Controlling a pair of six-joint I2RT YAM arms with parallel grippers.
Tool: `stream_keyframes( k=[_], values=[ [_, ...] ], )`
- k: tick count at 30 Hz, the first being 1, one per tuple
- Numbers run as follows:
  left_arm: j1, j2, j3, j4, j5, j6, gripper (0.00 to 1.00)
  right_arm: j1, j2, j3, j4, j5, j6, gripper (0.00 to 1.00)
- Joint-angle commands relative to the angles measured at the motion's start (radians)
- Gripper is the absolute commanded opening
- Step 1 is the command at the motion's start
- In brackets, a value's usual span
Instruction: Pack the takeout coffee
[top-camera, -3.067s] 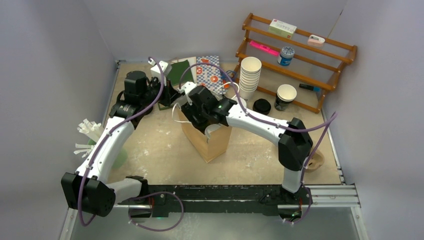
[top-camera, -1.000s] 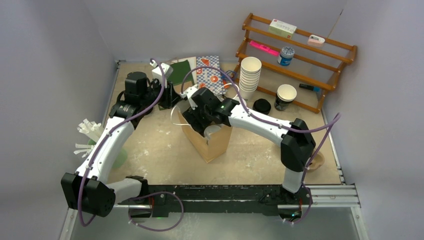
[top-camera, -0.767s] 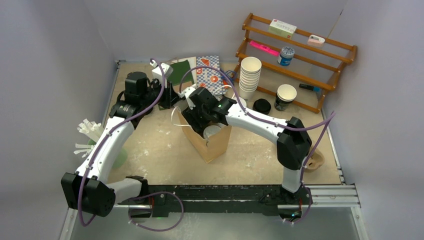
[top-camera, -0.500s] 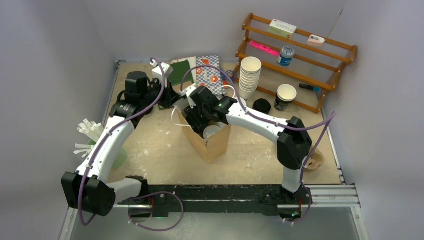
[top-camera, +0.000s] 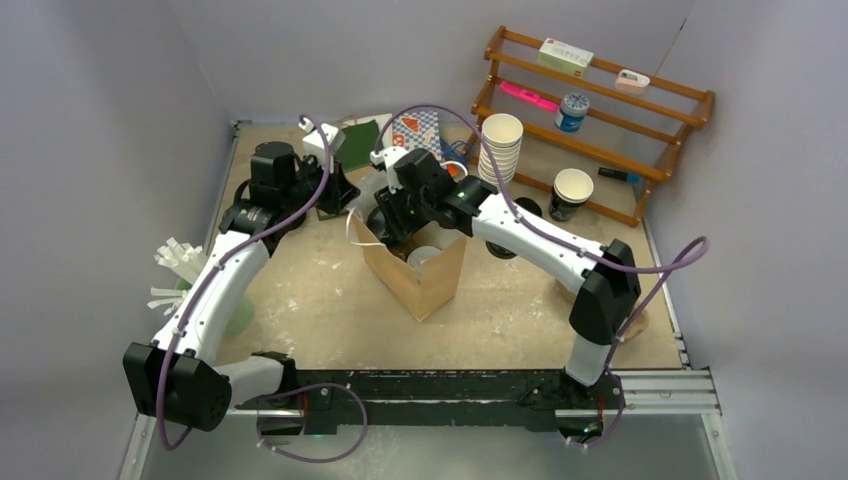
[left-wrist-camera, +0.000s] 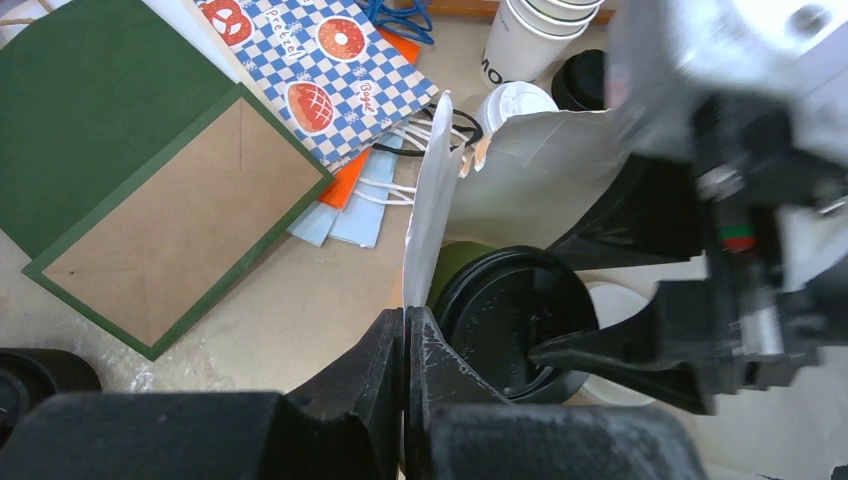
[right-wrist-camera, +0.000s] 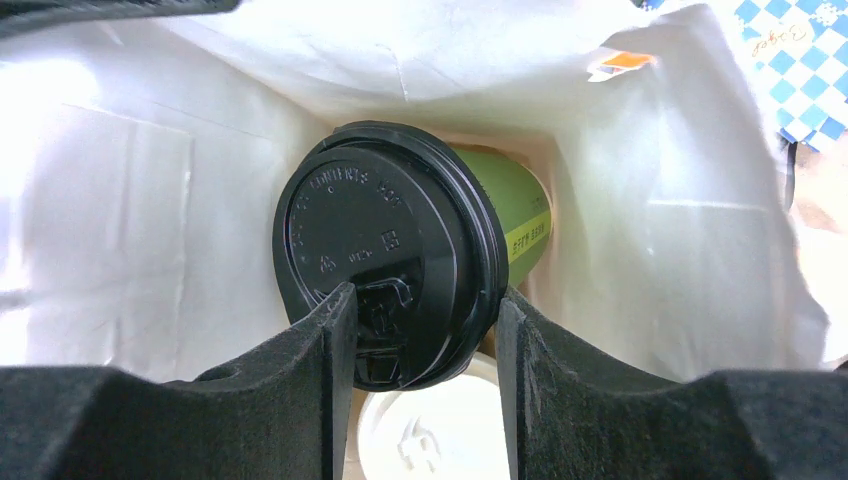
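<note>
Inside the brown paper bag, right gripper clasps the green black-lidded cup above 1 white-lidded cup; left gripper seemingly pinches the bag's rim.

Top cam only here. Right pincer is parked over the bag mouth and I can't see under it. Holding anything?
Observer: Yes. Right wrist view: the right pincer is shut on the black-lid cup, inside the bag.
Operator: Gripped where?
Observer: At the lid's rim, one of its fingers on each side; the green body is free.
Operator: Left pincer?
Observer: Left wrist view: the left pincer is shut, pinching the bag's upper edge.
</note>
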Motion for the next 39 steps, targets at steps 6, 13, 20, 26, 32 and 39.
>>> stream_keyframes(
  k=[6,13,20,26,32,39],
  values=[
    [-0.001,-0.018,0.028,0.011,-0.02,0.015,0.0,-0.071,-0.117,0.044,0.009,-0.136,0.086,0.38],
    [-0.001,-0.02,0.03,0.013,-0.064,0.001,0.0,-0.092,-0.184,0.161,-0.006,-0.209,0.096,0.35],
    [-0.001,-0.033,0.056,-0.032,-0.181,0.0,0.0,-0.101,-0.286,0.236,-0.003,-0.136,0.089,0.34],
    [-0.001,-0.048,0.06,-0.042,-0.174,-0.009,0.0,-0.102,-0.405,0.256,0.036,-0.003,0.124,0.32],
    [-0.001,-0.105,0.036,-0.072,-0.223,-0.005,0.0,-0.103,-0.465,0.198,-0.086,0.234,0.227,0.3],
    [-0.001,-0.112,0.059,-0.208,-0.307,-0.014,0.0,-0.142,-0.513,0.017,-0.25,0.272,0.392,0.29]
  ],
)
